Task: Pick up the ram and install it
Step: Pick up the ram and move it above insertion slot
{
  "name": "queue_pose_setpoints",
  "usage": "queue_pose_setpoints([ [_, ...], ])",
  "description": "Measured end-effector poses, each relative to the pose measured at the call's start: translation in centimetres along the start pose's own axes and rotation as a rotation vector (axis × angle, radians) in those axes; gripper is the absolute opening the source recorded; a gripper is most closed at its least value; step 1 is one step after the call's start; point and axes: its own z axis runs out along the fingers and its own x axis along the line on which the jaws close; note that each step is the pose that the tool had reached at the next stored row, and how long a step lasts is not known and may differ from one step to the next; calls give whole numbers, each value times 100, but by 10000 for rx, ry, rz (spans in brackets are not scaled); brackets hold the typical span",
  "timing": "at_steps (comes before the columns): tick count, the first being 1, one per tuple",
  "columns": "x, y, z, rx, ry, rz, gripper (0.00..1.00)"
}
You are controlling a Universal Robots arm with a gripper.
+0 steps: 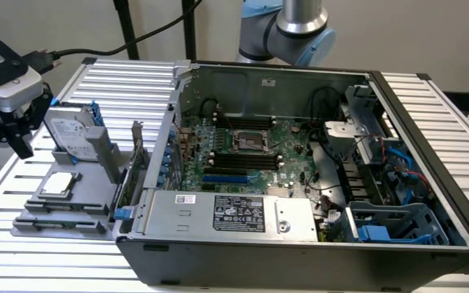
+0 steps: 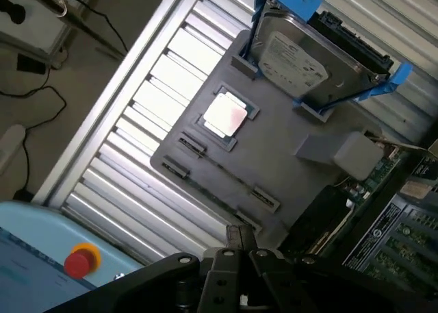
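The ram (image 2: 220, 169) is a thin stick standing on edge between clips along the front of a grey parts tray (image 2: 287, 124); a second thin stick (image 2: 205, 193) runs parallel beside it. In the exterior view the ram (image 1: 61, 210) lies at the tray's near end, at that view's left. My gripper (image 1: 7, 137) hangs above the table left of the tray, apart from everything. Its fingertips (image 2: 239, 236) look pressed together with nothing between them. The motherboard's black memory slots (image 1: 243, 160) sit inside the open computer case (image 1: 300, 256).
The tray also holds a silver hard drive in a blue frame (image 2: 311, 59), a processor chip (image 2: 224, 114) and an upright card with a metal bracket (image 1: 132, 162). A red stop button (image 2: 81, 261) sits off the table. The arm's base (image 1: 295, 30) is behind the case.
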Motion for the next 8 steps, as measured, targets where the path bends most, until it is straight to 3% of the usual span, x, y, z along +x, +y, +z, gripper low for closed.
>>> queue_pose_setpoints([
  [8,0,0,27,15,18,-1439,11],
])
